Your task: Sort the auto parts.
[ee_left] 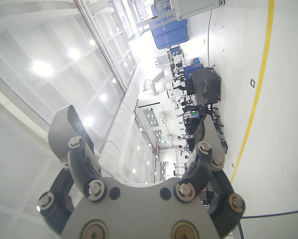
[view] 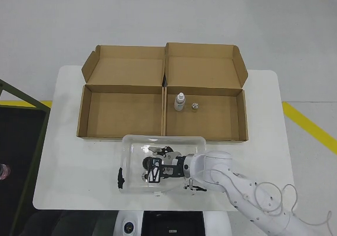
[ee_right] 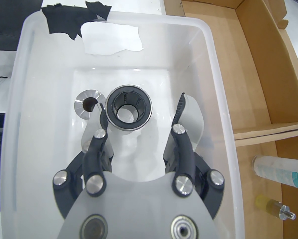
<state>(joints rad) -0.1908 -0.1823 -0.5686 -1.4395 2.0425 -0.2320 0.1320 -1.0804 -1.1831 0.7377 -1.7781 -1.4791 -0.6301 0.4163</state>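
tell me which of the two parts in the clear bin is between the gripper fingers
The black sleeve with the metal rim, standing on end between the right gripper's open fingers. The smaller silver cone-shaped part lies outside one finger.

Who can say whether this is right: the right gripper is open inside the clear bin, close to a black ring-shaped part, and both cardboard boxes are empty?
Not both. The top view shows the left-hand box empty, but the right-hand box holds a small white bottle and a small metal part. The rest stands: right gripper open in the clear bin, close to the black ring.
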